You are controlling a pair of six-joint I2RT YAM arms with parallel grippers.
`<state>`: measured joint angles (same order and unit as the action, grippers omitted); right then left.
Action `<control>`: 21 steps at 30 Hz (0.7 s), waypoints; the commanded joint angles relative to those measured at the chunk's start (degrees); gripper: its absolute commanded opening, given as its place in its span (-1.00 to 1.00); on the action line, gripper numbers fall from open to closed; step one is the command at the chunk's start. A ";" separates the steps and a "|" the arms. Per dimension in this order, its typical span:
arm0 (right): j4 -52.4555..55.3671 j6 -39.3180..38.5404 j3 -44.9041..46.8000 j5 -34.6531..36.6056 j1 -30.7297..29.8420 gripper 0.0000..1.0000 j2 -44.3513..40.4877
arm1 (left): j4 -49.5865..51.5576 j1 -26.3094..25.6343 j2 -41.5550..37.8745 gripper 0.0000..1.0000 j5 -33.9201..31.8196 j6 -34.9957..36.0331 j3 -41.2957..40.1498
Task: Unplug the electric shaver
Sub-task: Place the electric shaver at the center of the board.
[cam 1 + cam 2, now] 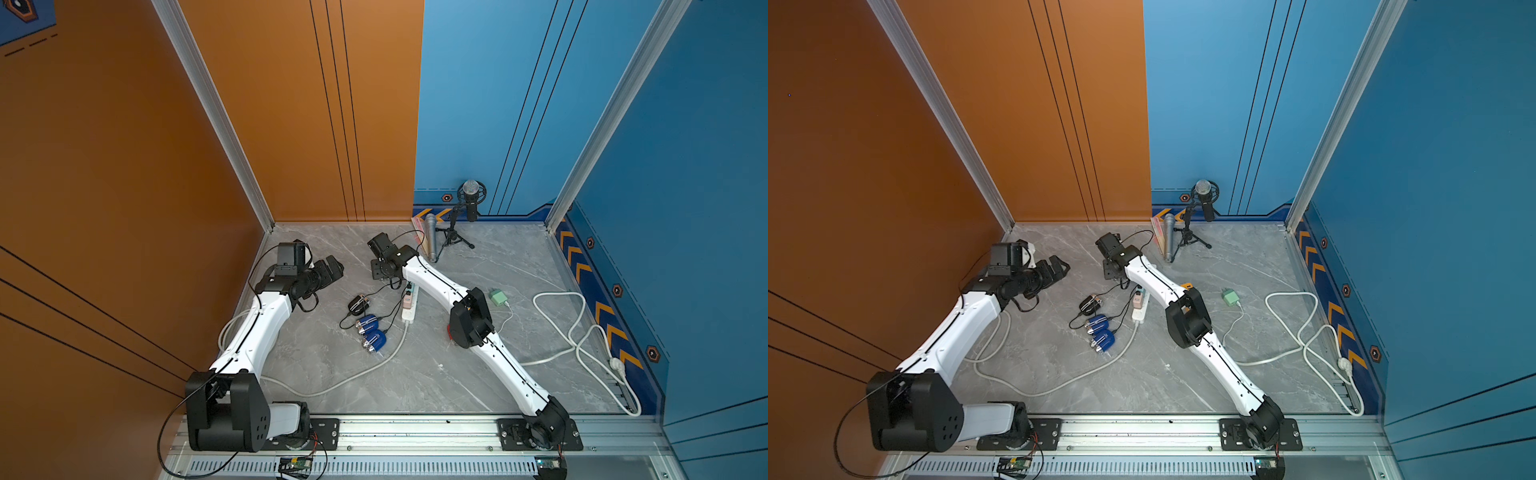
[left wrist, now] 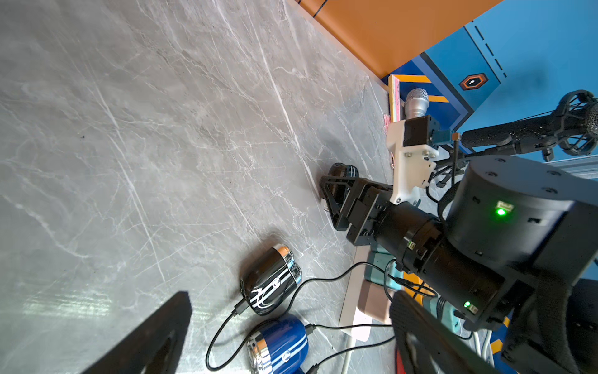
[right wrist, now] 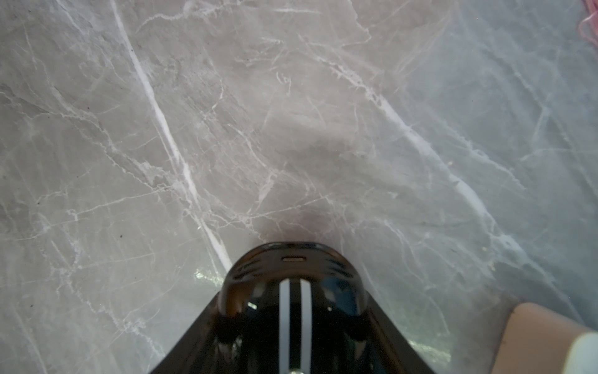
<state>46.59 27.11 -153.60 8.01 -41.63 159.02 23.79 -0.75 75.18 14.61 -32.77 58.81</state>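
R gripper (image 2: pixel 338 194) clamped a black striped shaver (image 3: pixel 293 291) low over the table (image 1: pixel 457 374), just past the power strip (image 1: pixel 409 305). L gripper (image 1: pixel 334 268) gaped wide, well apart. Lying nearby: 1 more black shaver (image 1: pixel 358 304) and 2 blue shavers (image 1: pixel 368 322), w/ cords; 2 mics (image 1: pixel 471 195); 1 green adapter (image 1: pixel 498 296). Logos too small to read.

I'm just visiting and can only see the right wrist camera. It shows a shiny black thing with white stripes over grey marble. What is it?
Observer: An electric shaver, clamped in the right gripper near the power strip's far end.
Operator: Is it the only one?
Observer: No. A second black shaver, a blue shaver and a second blue shaver lie on the table, black cords attached.
Operator: What's the other arm doing?
Observer: The left gripper hangs open above the table, holding nothing.
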 commanded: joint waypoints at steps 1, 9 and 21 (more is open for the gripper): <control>-1.22 1.06 -1.88 -0.92 0.58 0.27 1.04 | 0.90 0.48 -1.39 0.97 1.16 0.09 -1.37; -2.38 -0.34 -1.88 -1.88 1.02 0.56 -3.43 | 0.90 -1.38 -1.22 0.97 0.60 -0.36 -0.34; -0.04 -11.60 9.23 2.04 4.39 0.59 -31.24 | 0.84 -7.38 3.31 0.97 -2.25 0.69 5.21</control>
<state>45.36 20.23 -147.52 6.46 -39.83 137.99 23.97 -6.96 76.77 13.80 -32.77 62.11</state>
